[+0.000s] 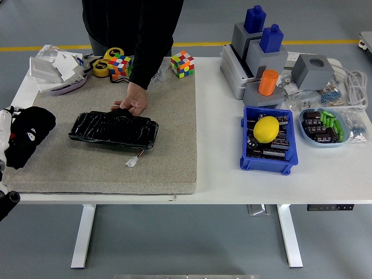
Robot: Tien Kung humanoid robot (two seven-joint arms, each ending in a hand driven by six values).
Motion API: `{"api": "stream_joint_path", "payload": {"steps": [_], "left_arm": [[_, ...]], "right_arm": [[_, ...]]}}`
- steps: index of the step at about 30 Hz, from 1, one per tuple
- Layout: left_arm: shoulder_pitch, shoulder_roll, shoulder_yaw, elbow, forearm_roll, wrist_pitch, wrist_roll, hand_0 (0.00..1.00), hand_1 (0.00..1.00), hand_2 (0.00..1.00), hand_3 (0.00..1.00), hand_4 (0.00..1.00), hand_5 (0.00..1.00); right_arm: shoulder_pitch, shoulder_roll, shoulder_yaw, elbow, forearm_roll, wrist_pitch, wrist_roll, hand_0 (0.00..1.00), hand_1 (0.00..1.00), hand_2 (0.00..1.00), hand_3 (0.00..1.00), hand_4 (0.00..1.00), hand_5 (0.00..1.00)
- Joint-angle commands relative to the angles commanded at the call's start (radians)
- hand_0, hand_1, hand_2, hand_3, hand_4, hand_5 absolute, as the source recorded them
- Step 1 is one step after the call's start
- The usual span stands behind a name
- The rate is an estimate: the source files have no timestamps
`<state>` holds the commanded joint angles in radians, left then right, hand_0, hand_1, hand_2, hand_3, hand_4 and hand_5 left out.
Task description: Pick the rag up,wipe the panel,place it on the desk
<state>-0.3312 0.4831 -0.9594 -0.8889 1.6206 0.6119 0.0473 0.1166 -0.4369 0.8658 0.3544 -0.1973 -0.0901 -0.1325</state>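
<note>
The white table (pixel 221 186) spans the view, its left part covered by a large beige mat (pixel 168 145). At the far side stands a person in black (pixel 133 29), cut off at the top edge; the person's hand (pixel 132 106) rests flat on the far edge of the black panel (pixel 113 128), which lies on the mat wrapped in glossy film, a small white connector (pixel 133 161) on a wire just beside its near corner. On the right sits a grey fixture (pixel 256 58) with two blue blocks and an orange cylinder, then a blue bin (pixel 268 163) holding dark parts and a yellow lemon-like ball (pixel 267 129). At the left edge, the left hand (pixel 4 136), mostly cut off, has its fingers closed around the black rag (pixel 28 132), bunched over the mat's left border; whether the rag touches the mat cannot be told. Two colour cubes (pixel 182 63) stand at the mat's far edge. No writing is legible anywhere.
</note>
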Motion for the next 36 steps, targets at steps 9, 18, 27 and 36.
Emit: {"api": "stream_joint_path", "payload": {"steps": [9, 18, 27, 36], "left_arm": [[0.002, -0.004, 0.010, 0.035, -0.032, -0.025, -0.018, 0.323, 0.481, 0.565, 0.580, 0.641, 0.109], [0.004, -0.003, 0.000, 0.034, -0.035, -0.039, -0.023, 0.391, 0.601, 0.632, 0.633, 0.826, 0.325], [-0.009, 0.012, -0.012, 0.013, -0.022, -0.070, 0.007, 0.411, 0.614, 0.704, 0.763, 0.998, 0.569], [-0.017, 0.028, -0.024, -0.015, -0.011, -0.086, 0.017, 0.397, 0.623, 0.713, 0.778, 0.998, 0.738]], "right_arm": [[0.000, -0.002, -0.003, 0.001, -0.001, 0.000, -0.001, 0.721, 0.627, 0.675, 0.628, 0.998, 0.634], [-0.001, -0.004, -0.005, 0.001, 0.000, 0.001, -0.002, 0.722, 0.627, 0.675, 0.626, 0.998, 0.630], [0.000, -0.001, -0.001, -0.001, 0.004, 0.004, 0.000, 0.722, 0.627, 0.675, 0.624, 0.998, 0.627], [0.004, -0.001, 0.001, -0.001, 0.004, 0.004, 0.002, 0.721, 0.627, 0.675, 0.623, 0.998, 0.623]]}}
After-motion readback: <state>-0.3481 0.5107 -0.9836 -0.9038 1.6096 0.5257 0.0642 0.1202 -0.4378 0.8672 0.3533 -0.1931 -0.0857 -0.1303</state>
